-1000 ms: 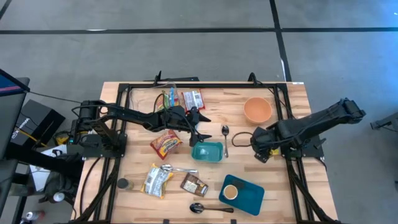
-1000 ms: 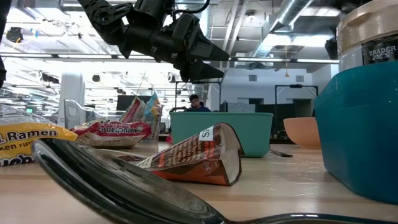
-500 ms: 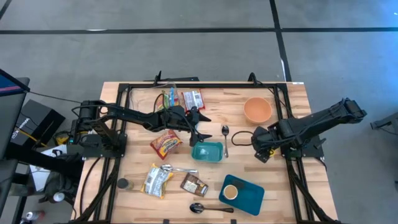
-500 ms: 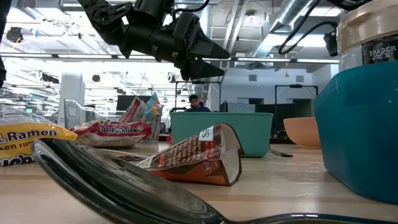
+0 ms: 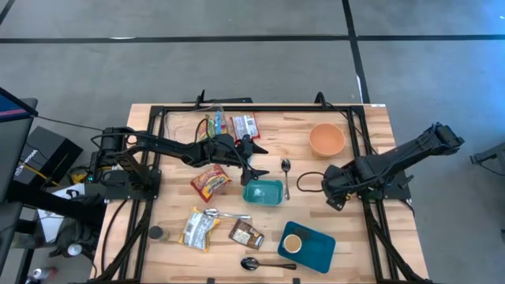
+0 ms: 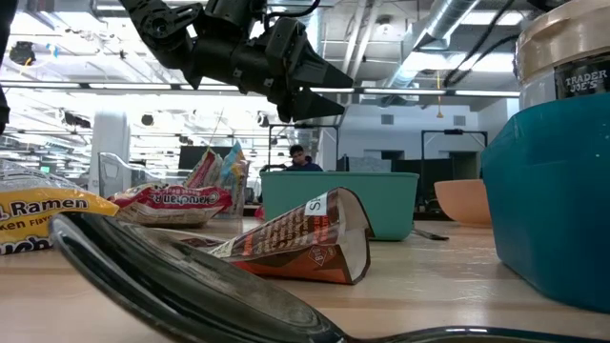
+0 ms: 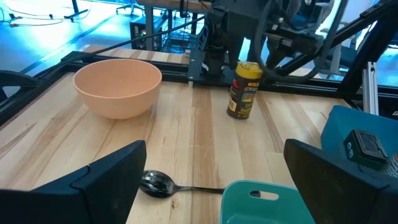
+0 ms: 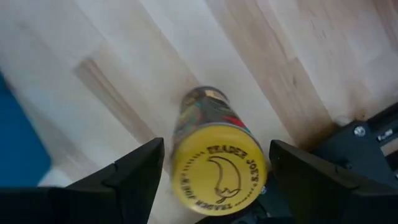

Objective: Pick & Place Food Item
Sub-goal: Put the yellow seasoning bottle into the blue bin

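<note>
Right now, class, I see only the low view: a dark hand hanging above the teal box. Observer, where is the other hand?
Observer: The right hand is at the table's right side, its fingers open on either side of a yellow-lidded jar.
Operator: Is that jar upright or tipped over?
Observer: Upright; the left wrist view shows it standing on the table.
Operator: Is anything inside the teal box?
Observer: From above, the teal box looks empty.
</note>
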Motion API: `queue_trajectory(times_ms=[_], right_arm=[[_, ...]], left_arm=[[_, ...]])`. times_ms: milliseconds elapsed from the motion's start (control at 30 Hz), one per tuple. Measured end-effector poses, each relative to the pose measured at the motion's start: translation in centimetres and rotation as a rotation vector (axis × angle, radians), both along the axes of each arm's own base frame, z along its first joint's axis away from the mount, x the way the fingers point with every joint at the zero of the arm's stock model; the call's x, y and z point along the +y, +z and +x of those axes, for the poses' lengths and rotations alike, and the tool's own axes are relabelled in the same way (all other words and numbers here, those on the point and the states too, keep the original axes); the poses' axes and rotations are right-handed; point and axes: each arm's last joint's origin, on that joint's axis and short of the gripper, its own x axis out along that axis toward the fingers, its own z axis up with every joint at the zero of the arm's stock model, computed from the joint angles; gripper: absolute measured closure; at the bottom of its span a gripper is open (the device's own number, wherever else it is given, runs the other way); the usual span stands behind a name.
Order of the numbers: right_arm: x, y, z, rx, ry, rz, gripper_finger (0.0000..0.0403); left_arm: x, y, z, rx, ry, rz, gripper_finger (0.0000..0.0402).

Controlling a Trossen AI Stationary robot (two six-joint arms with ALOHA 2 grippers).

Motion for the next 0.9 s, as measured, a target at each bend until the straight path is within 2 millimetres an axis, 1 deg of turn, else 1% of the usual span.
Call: queue_trajectory(times_ms=[200,400,500,900], right_arm=[[-0.3,-1.9,-0.8,0.058,-0.031,-0.017,0.0117],[-0.1,-2.8,-0.7,0.048,-0.034,0.039,0.0117],[-0.1,-3.2,-1.0,0.071,-0.035,0.055,0.0117],[0.0,-3.4,-0.8,0.046,-0.029,0.066,0.0117]], left_arm=[[0.0,0.0,0.0,0.0,0.0,0.0,0.0027],[0.0,0.0,0.0,0.0,0.0,0.0,0.0027],[0.0,0.0,0.0,0.0,0.0,0.0,0.0027],[0.0,0.1,0.0,-0.005,-0.001,0.001,0.0027]])
